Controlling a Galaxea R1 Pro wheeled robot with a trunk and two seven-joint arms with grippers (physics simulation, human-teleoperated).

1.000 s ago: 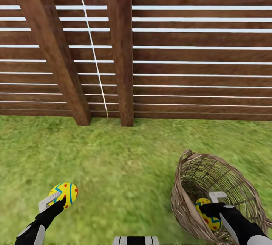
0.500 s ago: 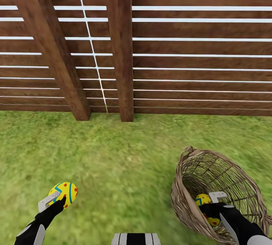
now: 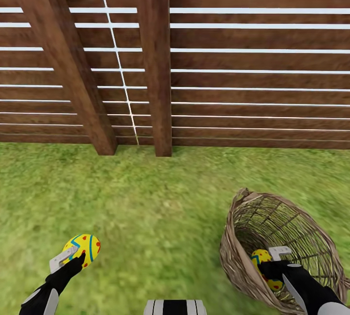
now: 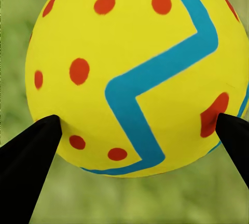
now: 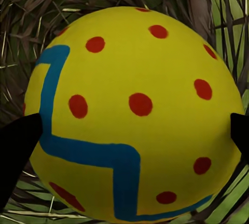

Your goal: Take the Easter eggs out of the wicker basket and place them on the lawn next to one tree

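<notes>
My left gripper (image 3: pixel 73 257) is shut on a yellow Easter egg (image 3: pixel 81 249) with a blue zigzag and red dots, held low over the lawn (image 3: pixel 160 208) at the near left. In the left wrist view the egg (image 4: pixel 129 53) sits between the two black fingertips of the gripper (image 4: pixel 132 141). At the near right the wicker basket (image 3: pixel 301 232) leans on the grass. My right gripper (image 3: pixel 271 262) reaches inside it, shut on a second egg (image 3: pixel 260 257). The right wrist view shows that egg (image 5: pixel 135 79) against the weave, clamped in the gripper (image 5: pixel 129 141). The tree is out of view.
A brown slatted wooden fence (image 3: pixel 243 62) with two thick posts (image 3: pixel 155 86) stands just beyond the grass strip. Open lawn lies between the arms and the fence. The robot's striped base (image 3: pixel 175 307) shows at the near edge.
The head view tilted slightly during the first half second, shifting fence and basket in the picture. Both grippers hold their eggs as before; the right egg sits a little higher in the basket.
</notes>
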